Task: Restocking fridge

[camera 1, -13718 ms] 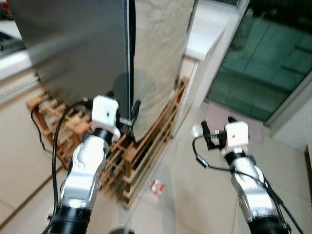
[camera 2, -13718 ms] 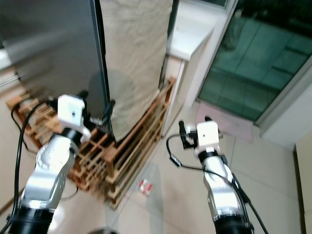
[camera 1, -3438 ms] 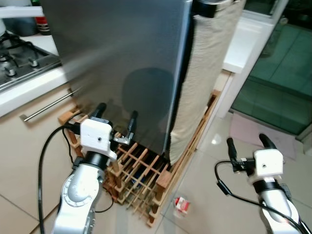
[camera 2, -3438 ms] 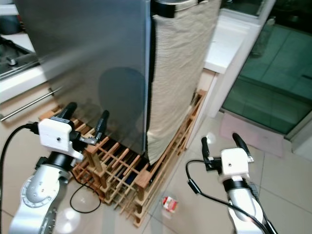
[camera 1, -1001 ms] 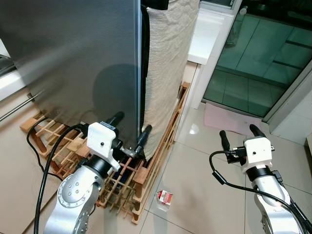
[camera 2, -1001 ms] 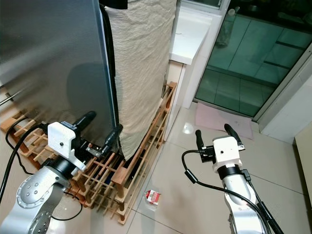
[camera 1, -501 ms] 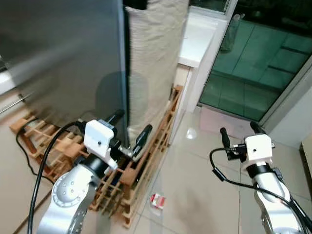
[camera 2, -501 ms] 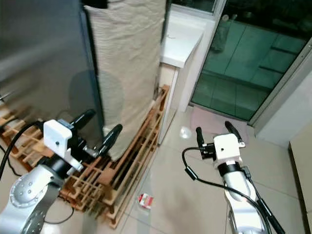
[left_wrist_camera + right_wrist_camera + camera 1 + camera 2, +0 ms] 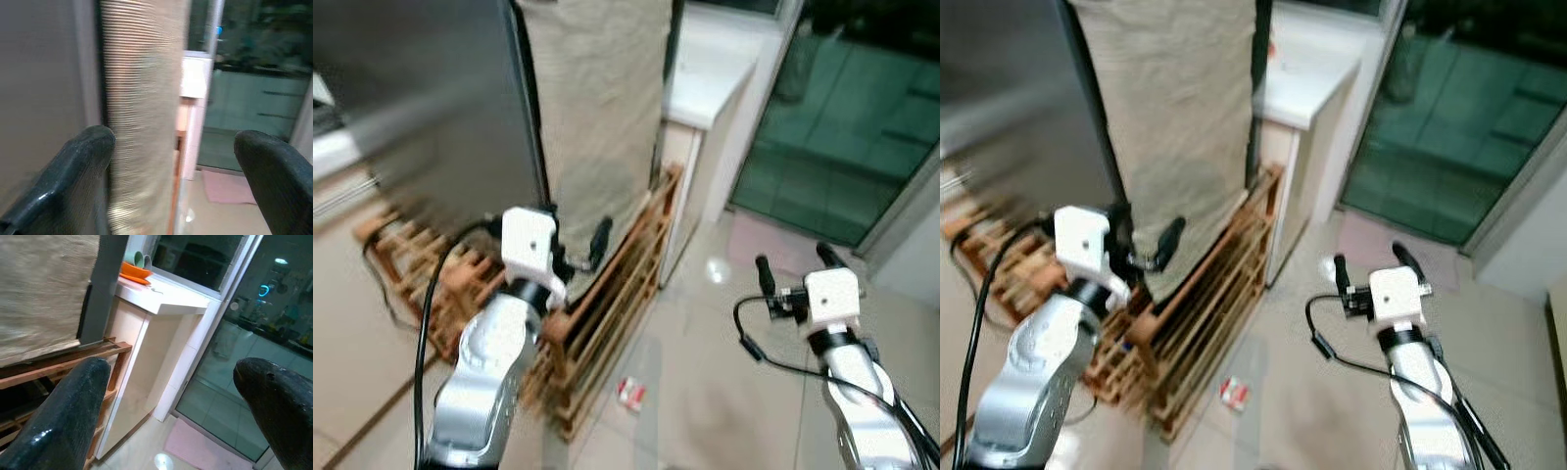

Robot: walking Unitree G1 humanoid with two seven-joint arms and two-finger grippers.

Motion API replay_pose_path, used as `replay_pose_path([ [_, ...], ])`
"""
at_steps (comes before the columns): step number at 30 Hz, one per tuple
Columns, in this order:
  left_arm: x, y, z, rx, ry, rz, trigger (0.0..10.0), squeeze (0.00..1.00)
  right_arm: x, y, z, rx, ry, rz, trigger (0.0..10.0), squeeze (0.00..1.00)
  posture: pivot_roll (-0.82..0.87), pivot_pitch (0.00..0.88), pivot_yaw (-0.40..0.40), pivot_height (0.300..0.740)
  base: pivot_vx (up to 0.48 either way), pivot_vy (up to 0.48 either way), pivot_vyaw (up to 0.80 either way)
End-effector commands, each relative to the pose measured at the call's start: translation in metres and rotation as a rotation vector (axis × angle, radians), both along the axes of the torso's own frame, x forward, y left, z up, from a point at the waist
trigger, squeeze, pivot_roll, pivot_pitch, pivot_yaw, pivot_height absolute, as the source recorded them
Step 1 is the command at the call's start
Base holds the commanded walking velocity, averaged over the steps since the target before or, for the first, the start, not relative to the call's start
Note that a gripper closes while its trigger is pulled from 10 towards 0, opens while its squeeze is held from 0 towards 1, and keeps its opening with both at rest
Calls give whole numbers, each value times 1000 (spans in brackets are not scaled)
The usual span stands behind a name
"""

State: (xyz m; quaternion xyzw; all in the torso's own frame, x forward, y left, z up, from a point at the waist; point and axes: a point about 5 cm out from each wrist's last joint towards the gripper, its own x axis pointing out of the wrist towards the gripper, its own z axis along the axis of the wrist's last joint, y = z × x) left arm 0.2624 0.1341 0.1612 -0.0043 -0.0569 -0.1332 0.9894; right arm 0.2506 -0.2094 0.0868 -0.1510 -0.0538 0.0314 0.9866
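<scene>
Your left gripper point(image 9: 576, 257), jaws open and empty, has drawn up to the fridge point(image 9: 421, 108) edge beside the cloth point(image 9: 597, 108); right gripper point(image 9: 793, 272) hangs open, idle; door not yet gripped.

Both head views are blurred. The fridge point(image 9: 431, 108) runs off the top and left edges, and a beige cloth point(image 9: 597, 108) hides its side. The wooden rack point(image 9: 607, 284) under it is partly hidden by the left arm. The small red and white thing on the floor point(image 9: 631, 393) is too blurred to name. The left wrist view is smeared too.
</scene>
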Motion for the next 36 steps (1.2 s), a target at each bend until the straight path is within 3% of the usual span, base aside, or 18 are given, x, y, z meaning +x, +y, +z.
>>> replay_pose_path([
  [1, 1, 2, 3, -23, -4, 18, 10000, 0, 1, 0, 4, -9, -11, -5, 10000, 0, -64, 0, -76, 732, 0, 0, 0],
  [9, 0, -4, 0, -10, 18, -5, 10000, 0, -1, -1, -1, -7, 3, -3, 10000, 0, -56, 3, -77, 732, 0, 0, 0],
  [17, 23, -6, 0, 13, 17, -5, 10000, 0, 0, 5, -1, -3, -3, 15, 10000, 0, -85, 23, -69, 732, 0, 0, 0],
  [36, 16, -32, 14, -79, 6, -100, 10000, 0, -2, 3, 1, -15, -1, 6, 10000, 0, -93, 31, -71, 732, 0, 0, 0],
])
